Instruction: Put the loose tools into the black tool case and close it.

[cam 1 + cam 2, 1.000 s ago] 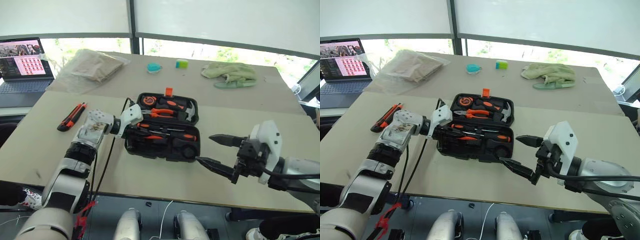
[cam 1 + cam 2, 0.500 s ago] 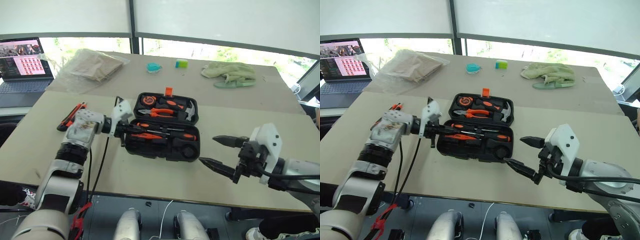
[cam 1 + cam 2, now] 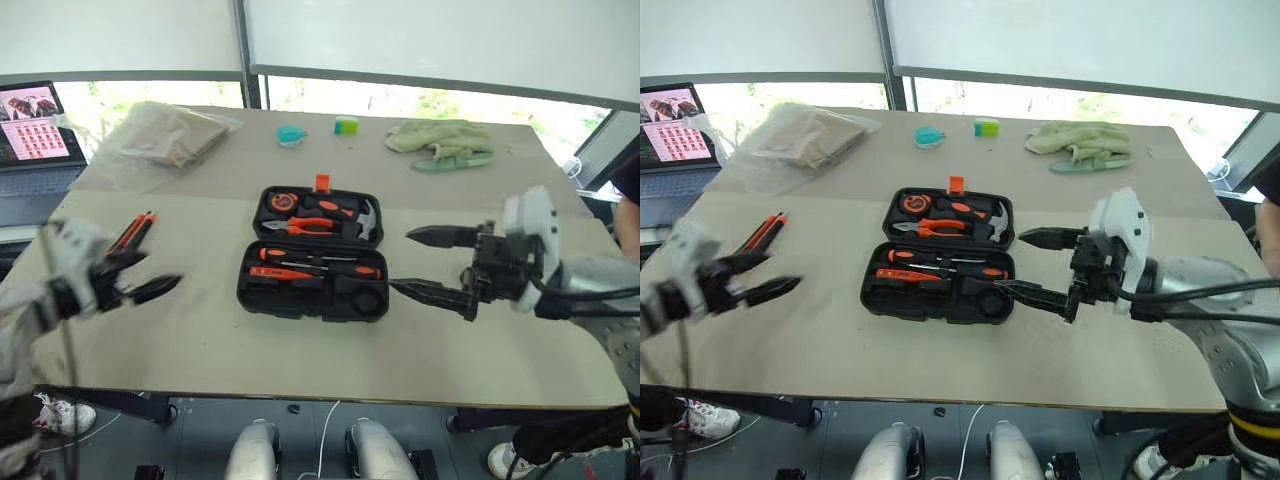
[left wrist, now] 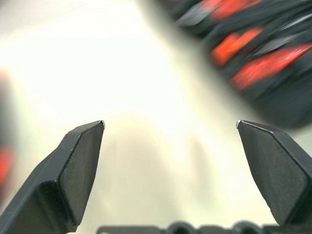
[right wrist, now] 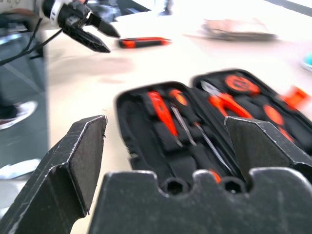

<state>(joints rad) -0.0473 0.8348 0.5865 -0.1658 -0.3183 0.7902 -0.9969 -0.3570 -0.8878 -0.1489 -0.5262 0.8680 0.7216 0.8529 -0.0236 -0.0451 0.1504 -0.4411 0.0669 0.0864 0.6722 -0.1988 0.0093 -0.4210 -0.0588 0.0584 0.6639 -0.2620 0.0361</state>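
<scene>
One loose tool left, as far as visible: the utility knife (image 3: 131,229) lies on the table (image 3: 300,350) at the left, well apart from the black tool case (image 3: 312,252). Left gripper (image 3: 133,277), released and empty, hangs near the table's left edge, just near of the knife. Right gripper (image 3: 415,262), jaws wide and empty, hovers at the case's right end. Case lies open mid-table, screwdrivers (image 3: 320,270) slotted in the near half; lid not yet closed. Bare table all round the case gives room. Far side: bag (image 3: 165,138), cloth (image 3: 440,142).
</scene>
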